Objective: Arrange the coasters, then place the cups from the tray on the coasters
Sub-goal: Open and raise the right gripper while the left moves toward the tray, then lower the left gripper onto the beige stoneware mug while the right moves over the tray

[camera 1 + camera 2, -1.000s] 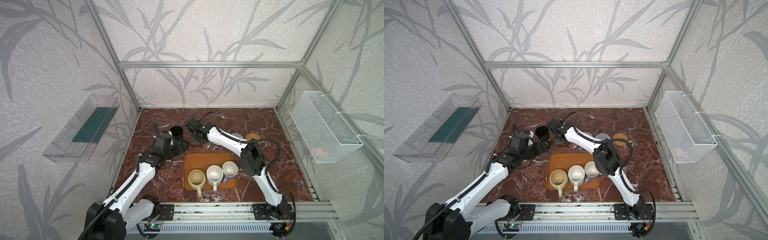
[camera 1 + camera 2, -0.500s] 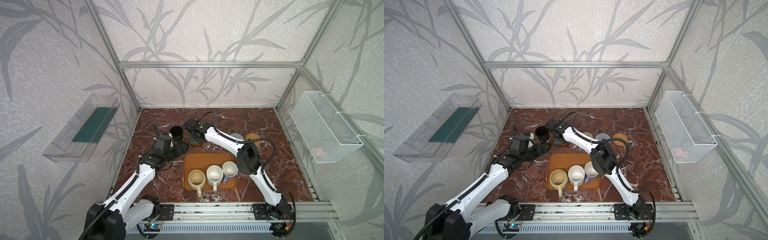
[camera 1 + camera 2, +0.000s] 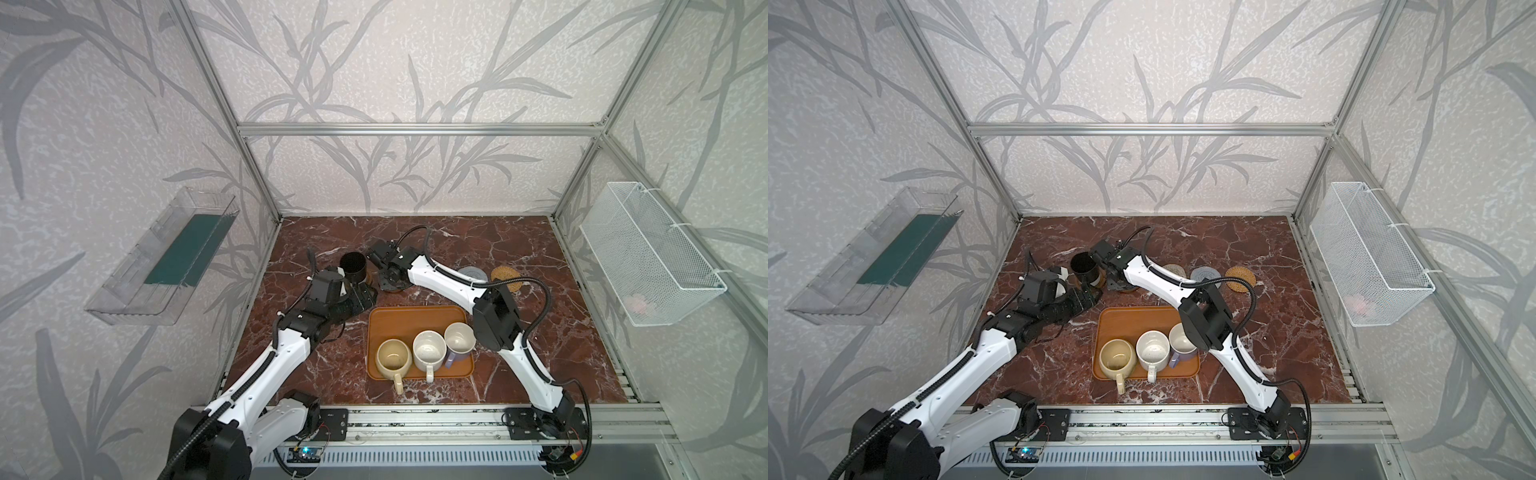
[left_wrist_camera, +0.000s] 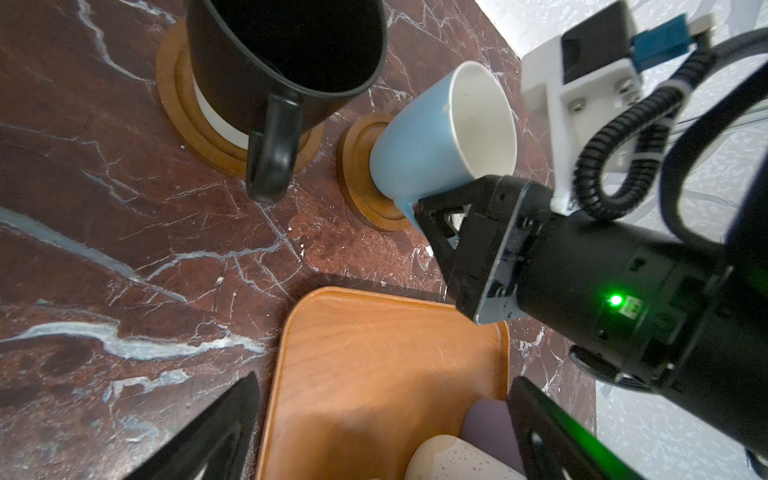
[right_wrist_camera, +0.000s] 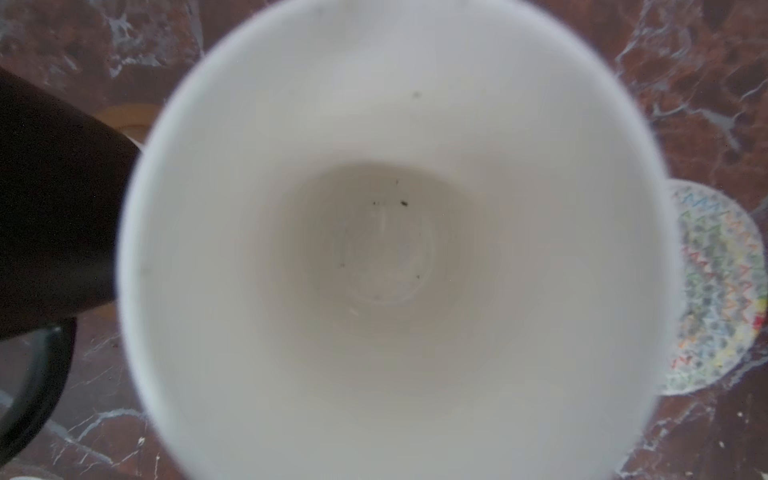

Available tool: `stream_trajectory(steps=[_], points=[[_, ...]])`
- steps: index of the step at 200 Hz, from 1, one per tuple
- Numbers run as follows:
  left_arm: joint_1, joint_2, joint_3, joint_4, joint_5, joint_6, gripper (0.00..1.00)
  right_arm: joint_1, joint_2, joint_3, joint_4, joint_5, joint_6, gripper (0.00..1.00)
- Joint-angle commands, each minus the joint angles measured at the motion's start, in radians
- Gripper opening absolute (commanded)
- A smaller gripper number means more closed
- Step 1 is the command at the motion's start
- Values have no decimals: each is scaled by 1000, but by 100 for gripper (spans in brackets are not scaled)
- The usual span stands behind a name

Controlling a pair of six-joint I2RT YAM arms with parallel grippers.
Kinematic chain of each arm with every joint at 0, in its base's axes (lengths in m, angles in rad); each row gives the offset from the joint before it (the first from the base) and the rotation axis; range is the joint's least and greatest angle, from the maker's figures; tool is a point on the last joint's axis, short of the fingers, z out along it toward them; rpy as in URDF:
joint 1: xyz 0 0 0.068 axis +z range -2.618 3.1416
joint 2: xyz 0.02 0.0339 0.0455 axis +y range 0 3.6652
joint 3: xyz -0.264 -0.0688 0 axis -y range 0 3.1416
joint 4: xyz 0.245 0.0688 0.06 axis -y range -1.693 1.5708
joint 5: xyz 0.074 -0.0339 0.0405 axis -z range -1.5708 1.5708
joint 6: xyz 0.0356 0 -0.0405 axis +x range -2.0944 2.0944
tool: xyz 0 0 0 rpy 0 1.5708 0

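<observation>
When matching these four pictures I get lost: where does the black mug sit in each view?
Both top views: the black mug stands just behind the tray's back-left corner.
Left wrist: it sits on a wooden coaster.
Right wrist: only its dark, blurred side shows at the frame's edge.
Landmark: the light blue mug beside it, plain in the left wrist view; the right arm covers it in the top views.

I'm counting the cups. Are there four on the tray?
No, only three stand on the tray: a yellow cup, a white cup and a lavender cup.
</observation>
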Motion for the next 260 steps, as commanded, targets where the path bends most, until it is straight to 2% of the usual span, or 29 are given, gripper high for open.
stream_trajectory(steps=[1, 28, 137, 177, 188, 209, 217, 253, 260], points=[[5, -28, -10, -12, -4, 8, 96, 5, -4, -16, -7, -25, 20, 24], [5, -36, -10, -17, -3, 8, 96, 6, -24, -55, 23, -39, 25, 28], [5, -67, -19, -49, 3, 14, 96, 17, -99, -139, 150, -56, -39, 29], [1, -90, 4, -151, 33, 54, 96, 21, -167, -221, 170, -31, -46, 29], [-7, -94, 22, -217, 40, 83, 96, 22, -214, -276, 201, -34, -46, 35], [-49, -106, 66, -355, 29, 124, 96, 22, -297, -351, 222, -31, -89, 61], [-83, -122, 70, -382, 6, 125, 96, 22, -332, -381, 225, -31, -95, 68], [-284, -166, 84, -476, -113, 70, 99, 20, -523, -573, 274, -47, -107, 82], [-317, -172, 79, -478, -123, 50, 99, 19, -559, -608, 282, -54, -112, 88]])
